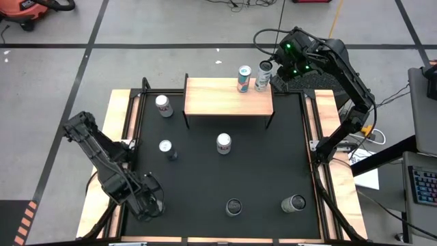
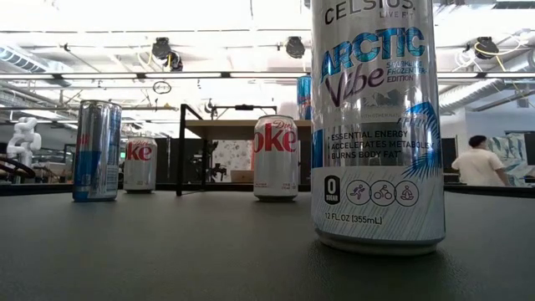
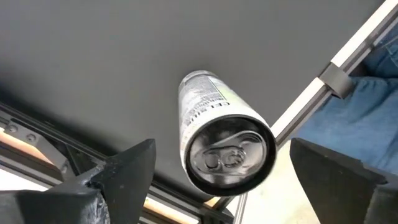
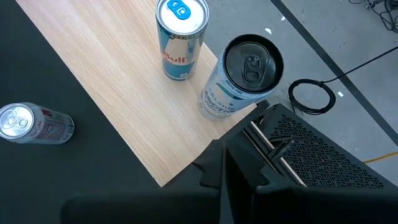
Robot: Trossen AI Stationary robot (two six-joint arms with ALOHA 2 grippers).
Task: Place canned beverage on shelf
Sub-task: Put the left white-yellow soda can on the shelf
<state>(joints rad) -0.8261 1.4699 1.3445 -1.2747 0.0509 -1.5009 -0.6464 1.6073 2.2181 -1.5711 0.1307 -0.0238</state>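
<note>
Taking the shelf [image 1: 229,96] as landmark, the left gripper [image 1: 151,203] waits well off its near left corner, jaws wide apart and holding nothing, a can [image 3: 217,140] on the black surface [image 1: 205,178] showing between them in the left wrist view. Loose cans stand left of and in front of the shelf. On the shelf's far right corner stand a Red Bull can [image 1: 244,78] and, just beside it, a Celsius can [image 1: 263,75]. The right gripper [image 1: 283,72] hangs just right of that can; its jaws are shut.
</note>
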